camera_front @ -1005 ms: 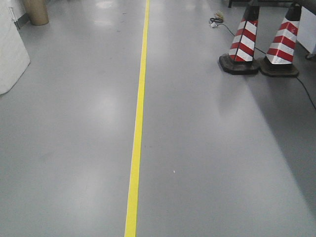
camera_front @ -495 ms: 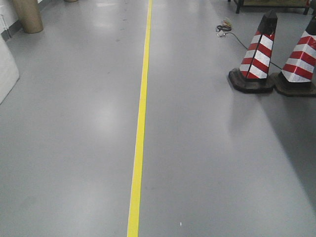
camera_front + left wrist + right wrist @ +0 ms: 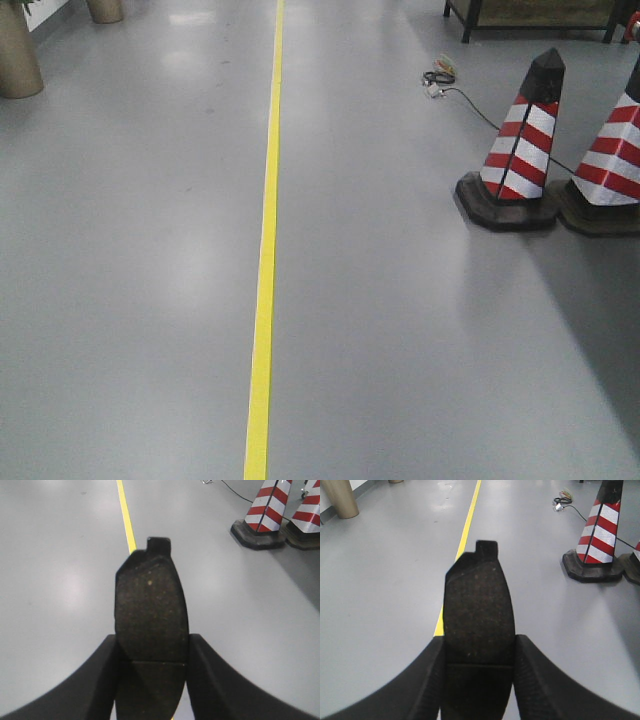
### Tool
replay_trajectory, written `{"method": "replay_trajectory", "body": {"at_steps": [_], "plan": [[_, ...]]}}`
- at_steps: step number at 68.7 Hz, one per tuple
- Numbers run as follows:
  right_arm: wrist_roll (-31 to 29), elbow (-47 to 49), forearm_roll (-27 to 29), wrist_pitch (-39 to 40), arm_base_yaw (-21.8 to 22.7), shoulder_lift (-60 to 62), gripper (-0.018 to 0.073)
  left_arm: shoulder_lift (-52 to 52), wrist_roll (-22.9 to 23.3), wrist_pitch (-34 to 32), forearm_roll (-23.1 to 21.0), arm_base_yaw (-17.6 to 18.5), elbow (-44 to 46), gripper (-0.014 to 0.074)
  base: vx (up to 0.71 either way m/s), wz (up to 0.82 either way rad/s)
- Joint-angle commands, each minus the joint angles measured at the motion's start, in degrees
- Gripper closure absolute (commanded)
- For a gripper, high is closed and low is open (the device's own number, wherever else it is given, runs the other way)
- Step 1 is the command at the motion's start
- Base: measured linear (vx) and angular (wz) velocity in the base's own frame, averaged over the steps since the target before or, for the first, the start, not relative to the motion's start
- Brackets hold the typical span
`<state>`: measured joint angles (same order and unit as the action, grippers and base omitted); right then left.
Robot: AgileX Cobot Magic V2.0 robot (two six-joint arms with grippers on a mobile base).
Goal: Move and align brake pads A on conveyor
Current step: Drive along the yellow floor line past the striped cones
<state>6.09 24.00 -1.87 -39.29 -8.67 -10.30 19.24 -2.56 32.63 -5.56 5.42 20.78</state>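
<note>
A dark-grey brake pad A (image 3: 150, 610) with a centre groove and an end tab pointing away is clamped in my left gripper (image 3: 152, 652), held above the grey floor. My right gripper (image 3: 478, 652) is shut on a second brake pad A (image 3: 479, 605) in the same way, tab forward. Each pad sits between black fingers (image 3: 100, 675) (image 3: 540, 675) pressing its long sides. The conveyor is out of view in every frame. Neither gripper shows in the front view.
Grey floor (image 3: 130, 300) with a yellow line (image 3: 262, 280) running away from me. Two red-and-white striped cones (image 3: 518, 150) (image 3: 612, 160) stand at the right, with a cable (image 3: 470, 105) behind them. A tan cylinder (image 3: 15, 55) stands far left and a dark frame (image 3: 530, 15) far right.
The front view has shifted: the cones and floor have slid down and right in the frame, more of the far room shows, and the white object at the left has left the view.
</note>
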Motion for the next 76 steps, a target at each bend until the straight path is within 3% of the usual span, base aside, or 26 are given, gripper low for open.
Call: {"method": "replay_trajectory", "body": {"at_steps": [1,76], "plan": [[-0.3,1.7,-0.4,5.1,0.0,-0.6,0.0566,0.3,0.6,-5.5,-0.6,0.4,1.7,0.0602,0.7,-0.04],[-0.3,1.7,-0.4,5.0,0.0,-0.6,0.0566,0.3,0.6,-5.5,-0.6,0.4,1.7,0.0602,0.67,0.0]]}}
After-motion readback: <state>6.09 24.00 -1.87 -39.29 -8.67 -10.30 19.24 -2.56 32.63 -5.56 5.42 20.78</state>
